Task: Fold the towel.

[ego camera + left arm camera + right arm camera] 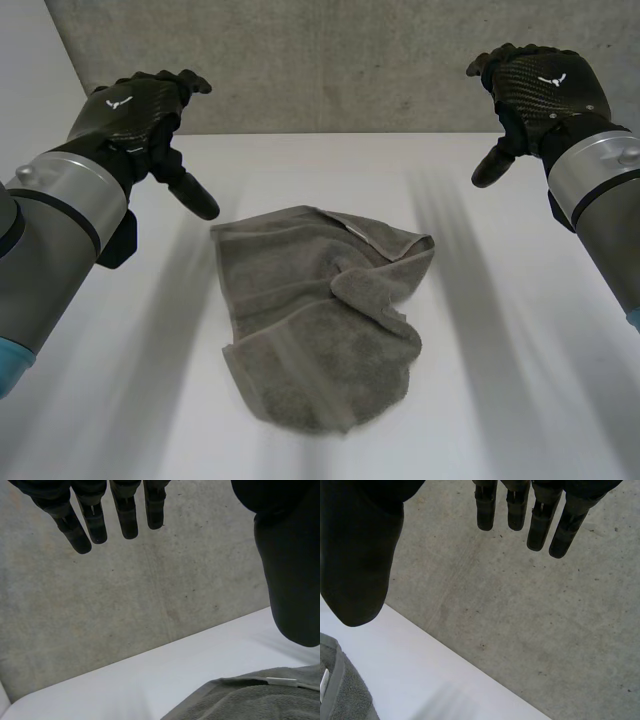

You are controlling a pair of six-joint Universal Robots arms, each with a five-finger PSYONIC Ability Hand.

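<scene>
A grey towel (322,315) lies rumpled in the middle of the white table (500,380), its right side bunched and partly folded over. My left hand (140,115) hovers above the table to the towel's far left, fingers straight, holding nothing. My right hand (535,90) hovers to the far right of the towel, also open and empty. In the left wrist view the fingers (95,522) hang straight and a hemmed towel edge (260,695) with a white label lies below the thumb. In the right wrist view the fingers (540,525) are straight, with a towel corner (340,690) beneath the thumb.
A grey concrete wall (330,60) stands right behind the table's far edge, close to both hands. Bare white tabletop surrounds the towel on all sides.
</scene>
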